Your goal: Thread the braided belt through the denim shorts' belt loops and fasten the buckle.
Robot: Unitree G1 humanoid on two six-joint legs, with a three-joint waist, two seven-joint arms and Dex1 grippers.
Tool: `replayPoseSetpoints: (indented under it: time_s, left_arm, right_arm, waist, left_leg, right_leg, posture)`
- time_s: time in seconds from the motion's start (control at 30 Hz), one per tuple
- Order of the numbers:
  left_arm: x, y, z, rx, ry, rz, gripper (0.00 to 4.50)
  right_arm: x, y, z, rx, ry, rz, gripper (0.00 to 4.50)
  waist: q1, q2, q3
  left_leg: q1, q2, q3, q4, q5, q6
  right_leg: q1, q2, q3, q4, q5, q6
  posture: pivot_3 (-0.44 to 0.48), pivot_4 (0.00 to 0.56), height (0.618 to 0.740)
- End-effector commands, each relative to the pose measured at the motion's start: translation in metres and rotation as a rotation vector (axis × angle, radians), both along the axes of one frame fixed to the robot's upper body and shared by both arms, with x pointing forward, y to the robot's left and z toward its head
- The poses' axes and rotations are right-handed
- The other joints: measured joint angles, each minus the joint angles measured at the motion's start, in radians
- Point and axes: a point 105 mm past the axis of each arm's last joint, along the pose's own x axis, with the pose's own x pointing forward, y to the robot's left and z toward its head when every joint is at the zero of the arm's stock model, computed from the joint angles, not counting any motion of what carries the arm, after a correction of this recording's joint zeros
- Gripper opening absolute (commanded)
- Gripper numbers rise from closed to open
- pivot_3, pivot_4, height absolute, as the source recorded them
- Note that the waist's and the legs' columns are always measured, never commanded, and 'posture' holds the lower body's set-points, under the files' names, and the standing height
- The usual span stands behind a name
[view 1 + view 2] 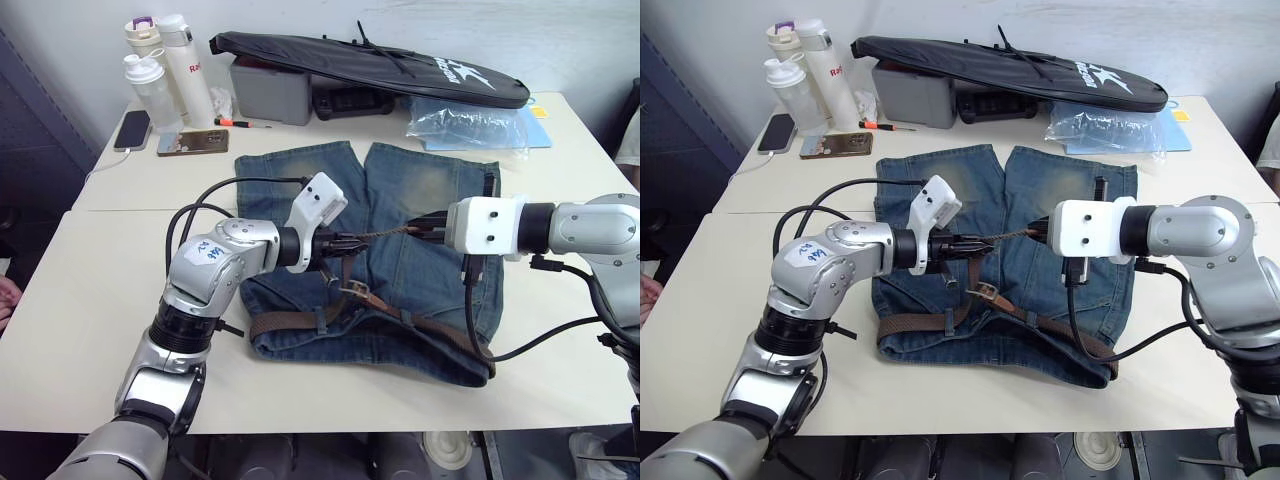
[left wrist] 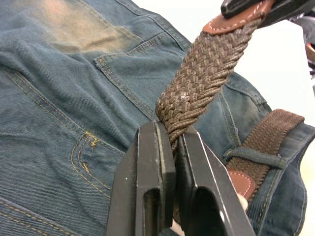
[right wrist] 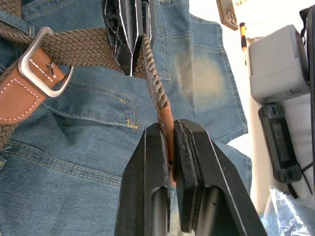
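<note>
The denim shorts (image 1: pixel 420 190) lie flat on the white table, waistband toward me. The braided belt (image 1: pixel 290 322) runs along the waistband under belt loops (image 1: pixel 322 318). Its silver buckle (image 1: pixel 352 290), on a tan leather end, rests on the denim. The belt's free tail (image 1: pixel 385 234) hangs taut above the shorts between both grippers. My left gripper (image 1: pixel 345 243) is shut on the braided part (image 2: pixel 206 73). My right gripper (image 1: pixel 425 230) is shut on the tail's tan leather tip (image 3: pixel 166 115). The right wrist view has the buckle (image 3: pixel 42 61) beside the left gripper's fingers (image 3: pixel 129 29).
At the table's far side stand three bottles (image 1: pixel 165 75), a phone (image 1: pixel 132 130), a grey box (image 1: pixel 270 92), a black bag (image 1: pixel 370 65) and a plastic bag (image 1: pixel 465 125). Black cables (image 1: pixel 500 350) loop from both wrists over the shorts and table.
</note>
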Motion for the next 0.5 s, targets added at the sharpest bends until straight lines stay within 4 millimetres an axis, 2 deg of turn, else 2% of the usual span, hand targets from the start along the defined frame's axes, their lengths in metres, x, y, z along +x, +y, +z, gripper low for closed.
replayPoseSetpoints:
  time_s: [0.03,0.1,0.17,0.2,0.3,0.33,0.5]
  left_arm:
    - [-0.002,0.0,0.016,-0.06,-0.005,0.003,0.02]
    - [0.001,0.006,0.009,-0.072,0.053,0.048,0.0]
    - [0.004,0.012,0.006,-0.122,0.124,0.101,0.0]
    - [0.007,0.015,0.006,-0.155,0.168,0.137,0.0]
    - [0.012,0.02,0.01,-0.253,0.274,0.196,0.0]
    - [0.012,0.021,0.012,-0.278,0.3,0.208,0.0]
    - [0.008,0.02,0.018,-0.348,0.374,0.22,0.0]
  right_arm:
    - [-0.006,0.007,0.009,0.099,0.048,0.0,0.43]
    - [-0.013,0.006,0.014,0.154,0.131,-0.006,1.18]
    - [-0.025,0.007,0.021,0.26,0.257,-0.008,2.17]
    - [-0.031,0.005,0.021,0.291,0.329,-0.022,2.57]
    - [-0.043,0.0,0.01,0.334,0.52,-0.074,4.19]
    - [-0.046,0.0,0.005,0.351,0.568,-0.085,4.44]
    - [-0.042,0.006,-0.01,0.441,0.634,-0.123,4.44]
  waist:
    - [0.0,0.0,0.0]
    - [0.0,0.0,0.0]
    - [0.001,0.0,0.0]
    - [0.002,0.0,0.0]
    - [0.003,0.0,0.0]
    - [0.004,-0.001,0.0]
    - [0.002,-0.001,0.0]
  left_leg:
    - [0.0,0.0,0.0,0.0,0.0,0.0]
    - [0.0,0.0,0.0,0.0,0.0,0.0]
    - [0.0,0.0,0.0,0.0,0.0,0.0]
    - [0.0,0.0,0.0,0.0,0.0,0.0]
    - [0.0,0.0,0.0,0.0,0.0,0.0]
    - [0.0,0.0,0.0,0.001,0.0,0.0]
    - [-0.001,0.0,0.0,0.001,0.0,0.001]
  right_leg:
    - [0.0,0.0,0.0,0.0,0.0,0.0]
    - [0.0,0.0,0.0,0.0,0.0,0.0]
    - [0.0,0.0,0.0,0.0,0.0,0.0]
    - [0.0,0.0,0.0,0.0,0.0,0.0]
    - [0.001,0.0,0.0,-0.001,0.001,0.0]
    - [0.001,0.0,0.0,-0.002,0.001,0.0]
    - [0.001,0.0,0.0,-0.002,0.002,0.0]
  posture:
    - [0.0,0.15,0.74]
    - [0.0,0.15,0.74]
    - [0.0,0.15,0.74]
    - [0.0,0.15,0.74]
    - [0.0,0.15,0.74]
    - [0.0,0.15,0.74]
    - [0.0,0.15,0.74]
